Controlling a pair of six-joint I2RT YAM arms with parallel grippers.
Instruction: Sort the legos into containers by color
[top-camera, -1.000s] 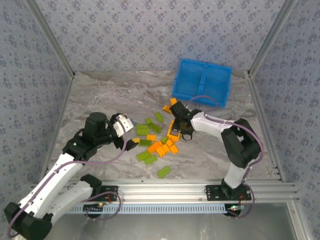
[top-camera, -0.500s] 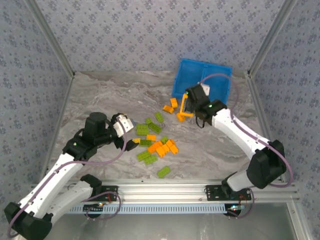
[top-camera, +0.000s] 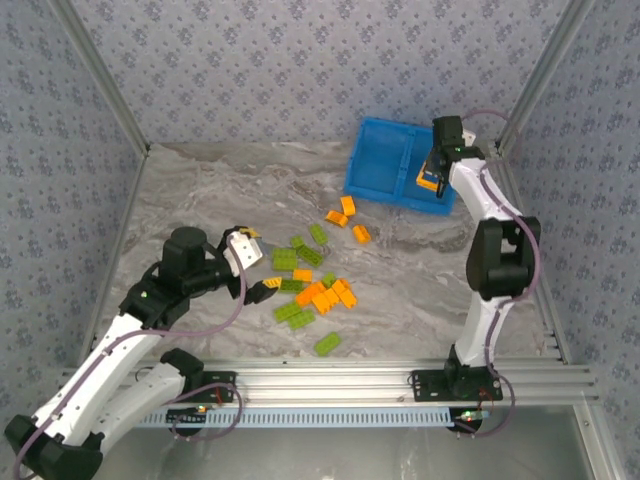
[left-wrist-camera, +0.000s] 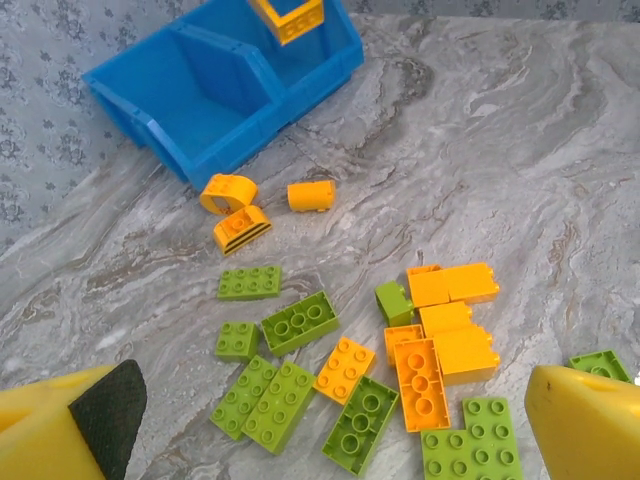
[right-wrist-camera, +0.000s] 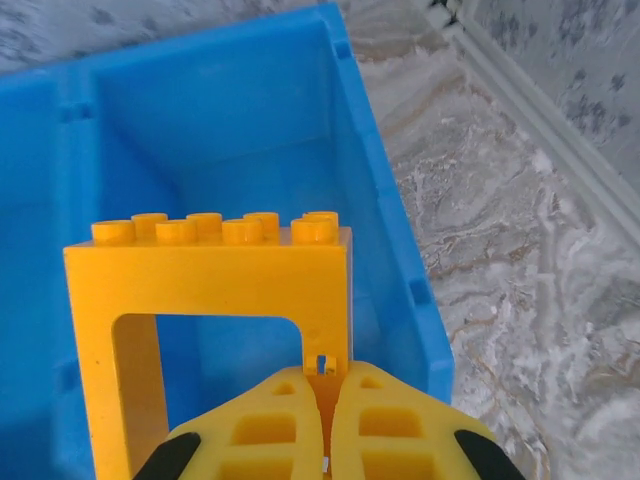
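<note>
Pinching the orange frame piece (right-wrist-camera: 210, 262) by one leg over the blue tray's (right-wrist-camera: 385, 190) right compartment, the right hand (right-wrist-camera: 322, 385) should dip lower before releasing; left hand (top-camera: 257, 262) hangs wide open.

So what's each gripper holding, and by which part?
Right gripper pinches the orange frame piece by one upright leg, over the blue tray. Left gripper open, empty.

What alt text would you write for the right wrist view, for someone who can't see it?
The right gripper, shut on an orange frame piece, holds it studs-up above the right-hand compartment of the blue tray. Grey marbled table lies to the tray's right.
</note>
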